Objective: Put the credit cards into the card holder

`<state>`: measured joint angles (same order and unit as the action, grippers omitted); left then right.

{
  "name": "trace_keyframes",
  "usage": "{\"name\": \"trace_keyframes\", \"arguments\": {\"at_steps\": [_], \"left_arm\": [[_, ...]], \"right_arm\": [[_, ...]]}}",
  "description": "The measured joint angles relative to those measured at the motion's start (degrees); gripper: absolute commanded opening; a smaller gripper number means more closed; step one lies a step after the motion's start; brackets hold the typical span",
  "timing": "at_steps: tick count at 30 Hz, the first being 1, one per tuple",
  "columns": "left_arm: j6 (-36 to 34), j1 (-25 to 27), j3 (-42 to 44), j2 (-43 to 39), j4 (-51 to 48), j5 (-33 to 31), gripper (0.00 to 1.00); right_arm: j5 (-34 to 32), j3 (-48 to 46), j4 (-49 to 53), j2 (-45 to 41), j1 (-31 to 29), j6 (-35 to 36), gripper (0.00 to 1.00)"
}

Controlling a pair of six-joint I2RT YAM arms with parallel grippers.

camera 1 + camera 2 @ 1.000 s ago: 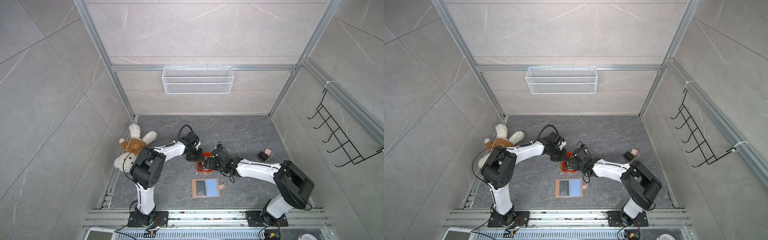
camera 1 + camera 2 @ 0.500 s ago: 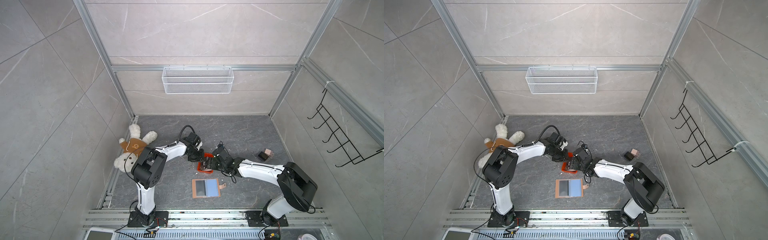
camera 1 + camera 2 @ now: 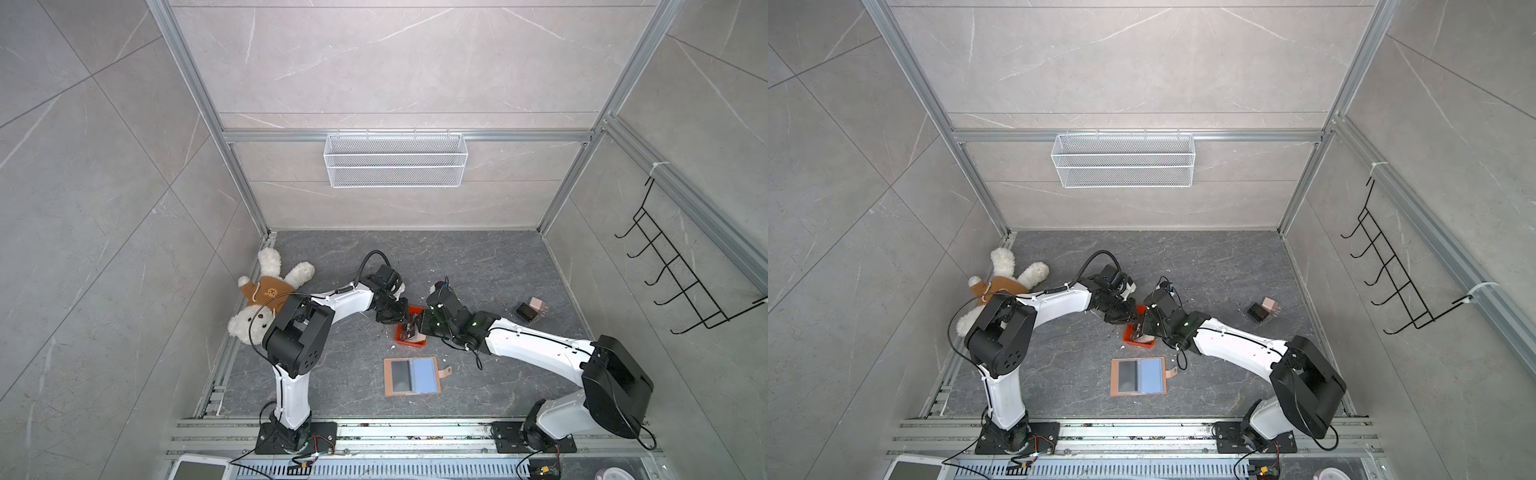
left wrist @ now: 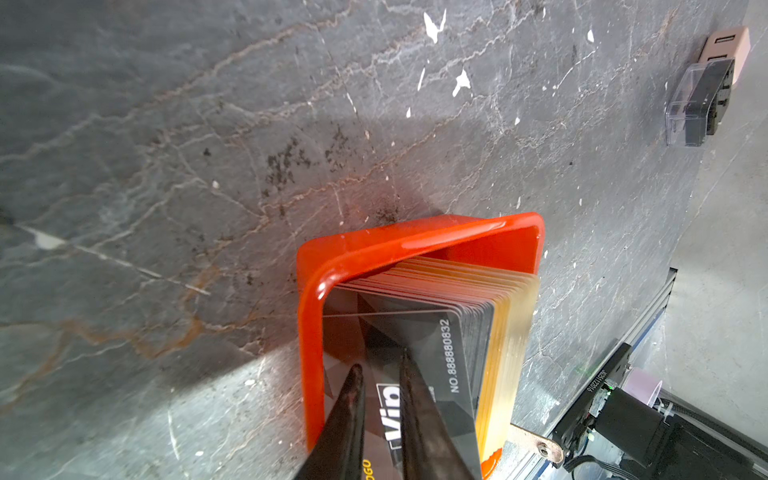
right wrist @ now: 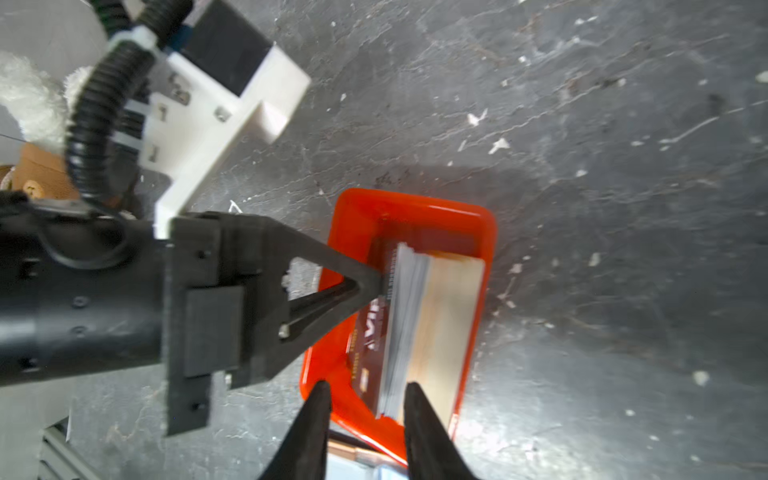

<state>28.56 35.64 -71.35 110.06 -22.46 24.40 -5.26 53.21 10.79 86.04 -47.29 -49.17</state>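
Observation:
The credit cards (image 4: 415, 332) stand on edge as a thick stack, black "VIP" ones in front and tan ones behind, in a small orange tray (image 4: 374, 249). My left gripper (image 4: 381, 361) has only a narrow gap between its fingers, with nothing in it. Its tips rest against the face of the front black card. My right gripper (image 5: 368, 390) is open at the tray's (image 5: 415, 203) other end, and its fingers straddle the tray wall and the front cards (image 5: 405, 324). The card holder (image 3: 424, 376) lies open and flat on the floor in front of the tray (image 3: 415, 309).
A teddy bear (image 3: 266, 299) lies by the left wall. A black-and-pink block pair (image 3: 532, 308) sits at the right. A wire basket (image 3: 395, 160) hangs on the back wall and a hook rack (image 3: 681, 282) on the right wall.
My right arm has drawn back a little from the tray. The left gripper stays at the cards.

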Motion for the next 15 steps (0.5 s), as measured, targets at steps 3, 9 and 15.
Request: {"name": "trace_keyframes", "arguments": {"at_steps": [3, 9, 15], "left_arm": [[0.00, 0.00, 0.00, 0.00, 0.00, -0.02, 0.20], [0.00, 0.02, 0.00, 0.00, 0.00, -0.02, 0.20], [0.00, 0.02, 0.00, 0.02, -0.02, -0.02, 0.20]], "right_arm": [[-0.07, 1.42, 0.17, 1.95, -1.01, -0.85, 0.26], [-0.98, 1.53, 1.81, 3.56, -1.25, -2.29, 0.24], [-1.16, 1.53, 1.92, 3.72, -1.25, -2.75, 0.23]]}}
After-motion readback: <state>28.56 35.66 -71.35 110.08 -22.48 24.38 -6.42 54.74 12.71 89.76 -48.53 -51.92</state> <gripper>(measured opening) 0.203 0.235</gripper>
